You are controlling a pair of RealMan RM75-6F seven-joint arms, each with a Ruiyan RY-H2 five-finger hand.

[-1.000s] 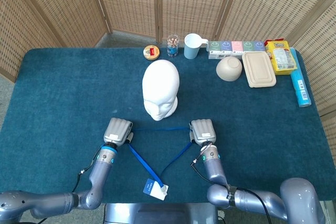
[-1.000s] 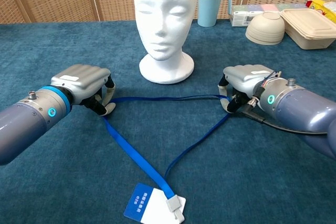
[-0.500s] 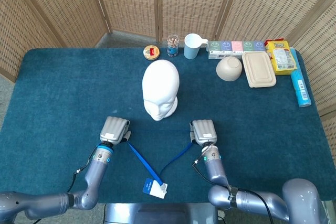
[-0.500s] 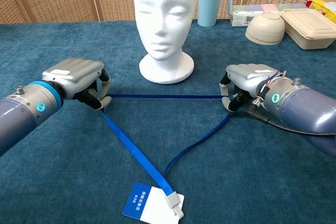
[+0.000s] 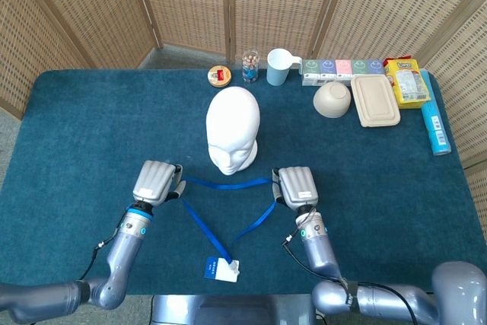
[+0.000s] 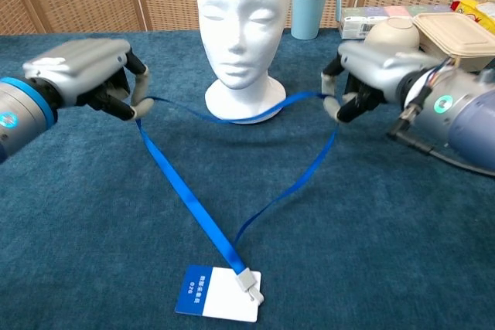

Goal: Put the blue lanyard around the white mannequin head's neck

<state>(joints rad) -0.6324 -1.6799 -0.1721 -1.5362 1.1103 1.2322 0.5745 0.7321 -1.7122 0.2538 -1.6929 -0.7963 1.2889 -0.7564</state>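
Lanyard loop raised off the cloth, held open ahead of the mannequin.

Since a second ago: both hands lifted and spread; span between them slack, sagging across the base of the white foam mannequin head (image 6: 243, 25). Left hand (image 6: 87, 75) pinching the blue ribbon lanyard (image 6: 186, 195); right hand (image 6: 370, 75) pinching the opposite strand. Loop not yet over the head. Long axis from the span between the hands down to the blue-and-white card badge (image 6: 216, 303), resting below both hands on the dark blue tablecloth (image 6: 387, 253).

Head cam overhead; chest cam low, closer, frontal.
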